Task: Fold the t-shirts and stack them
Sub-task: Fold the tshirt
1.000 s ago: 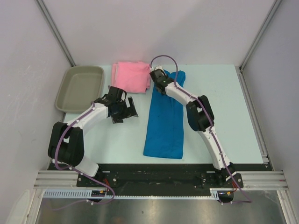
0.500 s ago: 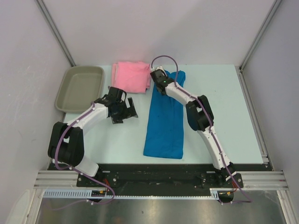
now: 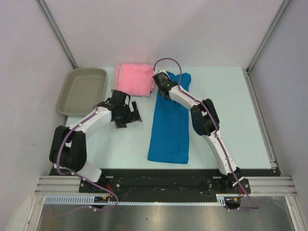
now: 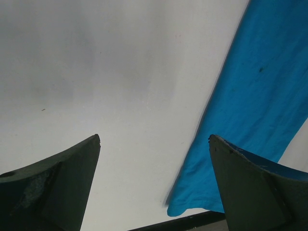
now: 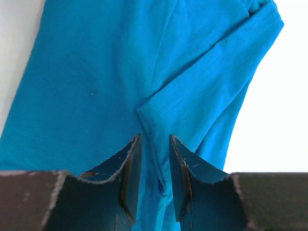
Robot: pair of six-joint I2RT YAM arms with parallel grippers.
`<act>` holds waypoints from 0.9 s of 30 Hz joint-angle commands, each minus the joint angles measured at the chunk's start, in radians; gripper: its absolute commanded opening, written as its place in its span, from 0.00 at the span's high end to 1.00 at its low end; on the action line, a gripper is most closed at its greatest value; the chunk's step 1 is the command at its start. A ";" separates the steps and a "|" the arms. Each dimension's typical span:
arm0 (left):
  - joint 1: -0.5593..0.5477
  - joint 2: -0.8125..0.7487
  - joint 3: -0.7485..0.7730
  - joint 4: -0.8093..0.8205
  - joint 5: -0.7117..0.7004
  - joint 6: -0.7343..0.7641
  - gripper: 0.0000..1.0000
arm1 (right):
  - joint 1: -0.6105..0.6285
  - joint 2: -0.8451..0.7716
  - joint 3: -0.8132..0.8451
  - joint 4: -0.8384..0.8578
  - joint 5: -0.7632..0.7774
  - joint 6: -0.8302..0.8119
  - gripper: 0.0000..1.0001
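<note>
The blue t-shirt (image 3: pixel 168 130) lies as a long folded strip down the middle of the table. Its far end is under my right gripper (image 3: pixel 162 83). In the right wrist view a raised ridge of the blue t-shirt (image 5: pixel 96 72) runs between the fingers, and the right gripper (image 5: pixel 154 139) is closing on that ridge. The pink t-shirt (image 3: pixel 134 79) sits folded at the back, just left of that gripper. My left gripper (image 3: pixel 129 115) hovers open over bare table to the left of the blue strip. In its wrist view the left gripper (image 4: pixel 154 139) holds nothing, with the blue t-shirt (image 4: pixel 250 96) at the right.
A grey-beige plastic tray (image 3: pixel 65 98) stands at the back left corner of the table. Grey walls close in the left, back and right sides. A black rail runs along the near edge by the arm bases.
The right gripper has narrowed onto the blue cloth at the shirt's far end. The left arm has not moved.
</note>
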 commanded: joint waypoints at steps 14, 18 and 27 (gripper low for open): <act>0.006 -0.008 0.004 0.005 -0.014 0.020 0.00 | -0.017 0.029 0.045 -0.002 0.024 0.003 0.85; 0.007 -0.006 0.004 -0.001 -0.016 0.023 0.00 | -0.021 0.018 0.041 0.001 0.049 0.018 1.00; 0.008 -0.018 0.006 -0.001 -0.029 0.024 0.00 | -0.059 -0.198 -0.209 0.058 0.178 0.208 1.00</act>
